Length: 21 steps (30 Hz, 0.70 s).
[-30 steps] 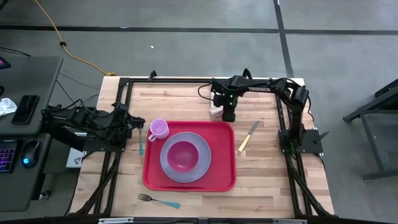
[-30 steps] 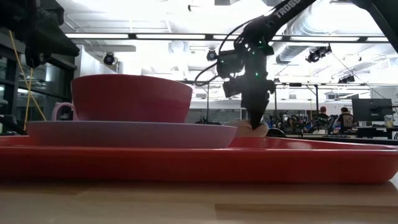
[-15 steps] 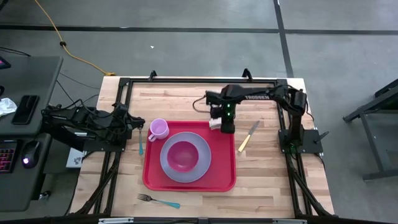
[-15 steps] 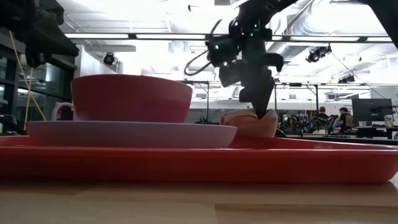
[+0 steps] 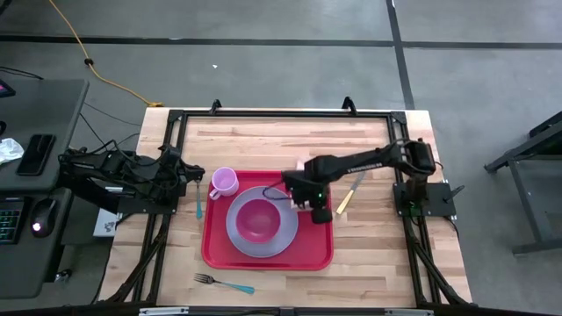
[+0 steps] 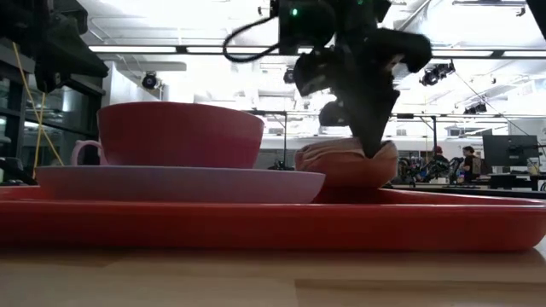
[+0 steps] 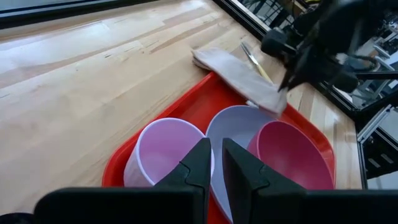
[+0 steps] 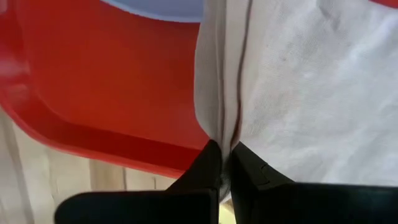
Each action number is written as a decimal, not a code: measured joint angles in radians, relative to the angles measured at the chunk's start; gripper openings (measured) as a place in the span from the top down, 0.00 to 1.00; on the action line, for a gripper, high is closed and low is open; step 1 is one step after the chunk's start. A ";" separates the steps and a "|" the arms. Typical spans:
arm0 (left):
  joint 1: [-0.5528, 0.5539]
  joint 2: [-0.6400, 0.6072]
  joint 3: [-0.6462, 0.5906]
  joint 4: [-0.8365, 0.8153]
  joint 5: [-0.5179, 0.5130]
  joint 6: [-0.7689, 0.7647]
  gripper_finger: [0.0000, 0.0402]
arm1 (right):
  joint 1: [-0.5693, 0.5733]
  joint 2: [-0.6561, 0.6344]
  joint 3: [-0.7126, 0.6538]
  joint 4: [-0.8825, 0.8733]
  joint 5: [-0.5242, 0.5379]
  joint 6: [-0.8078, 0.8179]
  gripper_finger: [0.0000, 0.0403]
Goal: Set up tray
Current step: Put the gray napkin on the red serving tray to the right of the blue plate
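One red tray (image 5: pixel 219 253) is on the table, and with it one lavender plate (image 5: pixel 235 230), one dark pink bowl (image 5: pixel 257 219) and one pale pink cup (image 5: pixel 224 183). There is one folded off-white cloth napkin (image 7: pixel 239 73), and the cutlery comes to one fork (image 5: pixel 223 283), one knife (image 5: pixel 350 190) with a yellowish handle and one teal-handled utensil (image 5: pixel 198 204) beside the cup, its kind too small to tell. Two dark robot arms are present, each with one gripper: the left gripper (image 7: pixel 212 163) and the right gripper (image 8: pixel 225 160).

No legible txt, labels or nos. in view except "TROSSEN" in white on the right arm.
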 joint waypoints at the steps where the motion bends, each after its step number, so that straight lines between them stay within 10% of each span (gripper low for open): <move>1: 0.000 0.000 0.000 0.000 0.001 0.000 0.82 | 0.014 0.000 0.000 0.004 0.000 0.009 1.00; 21: 0.000 0.000 0.000 0.002 0.062 0.049 0.82 | 0.196 -0.001 -0.033 0.058 -0.083 0.113 1.00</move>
